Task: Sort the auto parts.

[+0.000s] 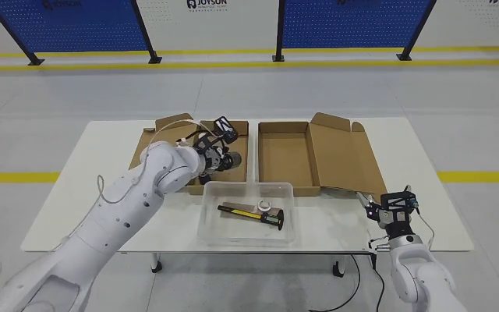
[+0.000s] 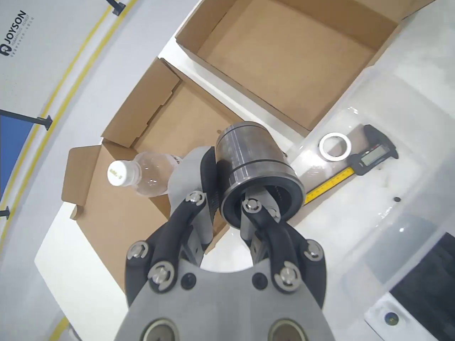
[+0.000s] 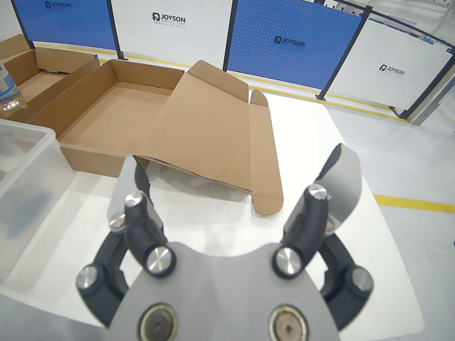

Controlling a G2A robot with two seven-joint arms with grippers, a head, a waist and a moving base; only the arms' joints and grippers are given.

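Note:
My left gripper (image 2: 231, 186) is shut on a dark metal cylindrical bearing (image 2: 254, 170), one finger outside its wall and one inside its bore. It hangs over the right part of the left cardboard box (image 2: 124, 193), seen from above as the bearing (image 1: 228, 161) over the left box (image 1: 156, 144). A clear plastic bottle (image 2: 145, 177) with a white cap lies in that box. The clear plastic bin (image 1: 214, 226) holds a digital caliper (image 2: 369, 156) with a yellow scale and a silver ring (image 2: 335, 146). My right gripper (image 3: 236, 172) stands open over the table's right front part (image 1: 394, 207).
The right cardboard box (image 1: 284, 156) sits empty with its lid flap (image 1: 343, 156) folded out to the right. The white table (image 1: 437, 171) has bare surface at its right end and left end. Blue and white partition panels (image 3: 170, 12) stand beyond the table.

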